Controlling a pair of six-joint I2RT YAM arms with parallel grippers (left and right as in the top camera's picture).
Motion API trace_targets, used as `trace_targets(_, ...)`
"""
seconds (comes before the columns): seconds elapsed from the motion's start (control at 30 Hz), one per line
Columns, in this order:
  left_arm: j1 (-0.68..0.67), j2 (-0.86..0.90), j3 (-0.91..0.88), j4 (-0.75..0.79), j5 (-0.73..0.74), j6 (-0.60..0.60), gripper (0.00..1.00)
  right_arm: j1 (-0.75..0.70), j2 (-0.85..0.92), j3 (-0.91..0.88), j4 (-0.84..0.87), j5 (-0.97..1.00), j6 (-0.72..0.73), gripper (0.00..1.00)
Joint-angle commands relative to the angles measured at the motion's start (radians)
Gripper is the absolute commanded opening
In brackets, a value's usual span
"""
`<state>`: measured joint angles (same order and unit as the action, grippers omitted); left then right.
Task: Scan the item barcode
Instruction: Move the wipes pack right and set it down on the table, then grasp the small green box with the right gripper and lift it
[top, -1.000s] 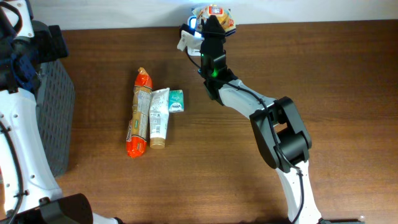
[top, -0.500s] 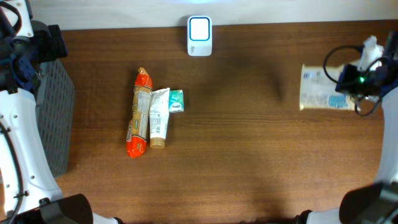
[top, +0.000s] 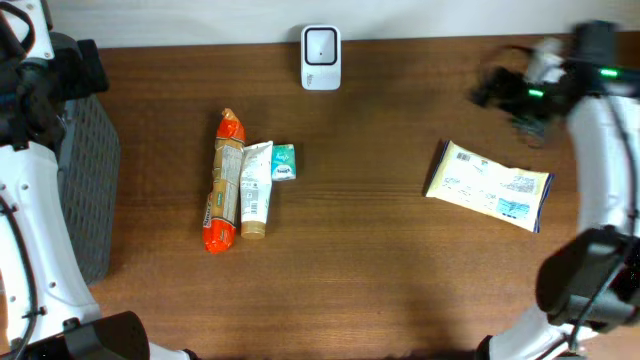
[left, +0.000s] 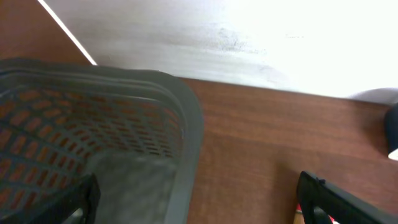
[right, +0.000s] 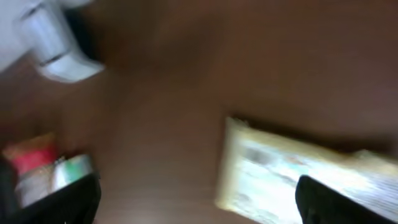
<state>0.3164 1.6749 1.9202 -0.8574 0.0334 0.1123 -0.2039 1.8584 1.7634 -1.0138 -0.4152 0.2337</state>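
Nearest the robot, left of centre, three goods lie side by side and touching: a long wrapper with orange ends (top: 224, 181), a white tube (top: 255, 188) and a small green pack (top: 284, 162). Level with them on the right side of the table (top: 370, 260), well apart, lies the yellowish packet (top: 488, 185), flat, print upward and held by nothing. Its long axis runs across the table, slightly askew: the inner end points towards the table's middle and a little away from the robot, the outer end with the blue patch sits nearer. A small barcode can be made out on it. The right gripper (right: 204, 200) hangs blurred over the wood just beyond this packet, its fingers spread wide and empty. At far left the left gripper (left: 196, 208), likewise spread and empty, waits by the rim of the grey mesh basket (left: 186, 124). Farthest off, at the table's back edge, stands the white barcode scanner (top: 320, 57). My judgement is that the arm is between grasps; the next move calls for closing across an item's short width, lifting it and turning its coded face to the scanner's window.
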Motion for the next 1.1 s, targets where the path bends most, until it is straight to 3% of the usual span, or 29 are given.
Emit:
trace_targets(0.0,0.001,-0.014,0.012,0.003,0.003,0.013,0.99,0.237,0.081,0.006,0.115,-0.068,0.009,0.88)
trace_targets(0.13,0.001,-0.014,0.012,0.003,0.003,0.013,0.99,0.576,0.309,0.006,0.454,-0.066,0.169,0.78)
trace_targets(0.2,0.001,-0.014,0.012,0.003,0.003,0.013,0.99,0.682,0.422,0.006,0.552,-0.055,0.234,0.61)
trace_targets(0.27,0.001,-0.014,0.012,0.003,0.003,0.013,0.99,0.712,0.455,0.006,0.552,-0.019,0.273,0.51)
trace_targets(0.37,0.001,-0.014,0.012,0.003,0.003,0.013,0.99,0.73,0.472,0.006,0.504,0.036,0.281,0.26)
trace_targets(0.43,0.001,-0.014,0.012,0.003,0.003,0.013,0.99,0.73,0.472,0.006,0.43,0.109,0.28,0.2)
trace_targets(0.53,0.001,-0.014,0.012,0.003,0.003,0.013,0.99,0.733,0.472,0.006,0.414,0.113,0.28,0.22)
trace_targets(0.6,0.001,-0.014,0.012,0.003,0.003,0.013,0.99,0.734,0.472,0.006,0.4,0.113,0.279,0.05)
trace_targets(0.73,0.001,-0.014,0.012,0.002,0.003,0.013,0.99,0.703,0.428,0.006,0.367,0.067,0.152,0.04)
trace_targets(0.93,0.001,-0.014,0.012,0.003,0.003,0.013,0.99,0.547,0.338,0.007,0.021,-0.131,-0.192,0.04)
trace_targets(0.97,0.001,-0.014,0.012,0.003,0.003,0.013,0.99,0.541,0.352,0.007,-0.015,-0.124,-0.227,0.24)
trace_targets(1.0,0.001,-0.014,0.012,0.003,0.003,0.013,0.99,0.544,0.36,0.007,-0.019,-0.11,-0.227,0.29)
trace_targets(1.03,0.001,-0.014,0.012,0.003,0.003,0.013,0.99,0.547,0.375,0.006,-0.024,-0.087,-0.225,0.48)
trace_targets(1.07,0.001,-0.014,0.012,0.003,0.003,0.013,0.99,0.546,0.388,0.006,-0.033,-0.065,-0.225,0.56)
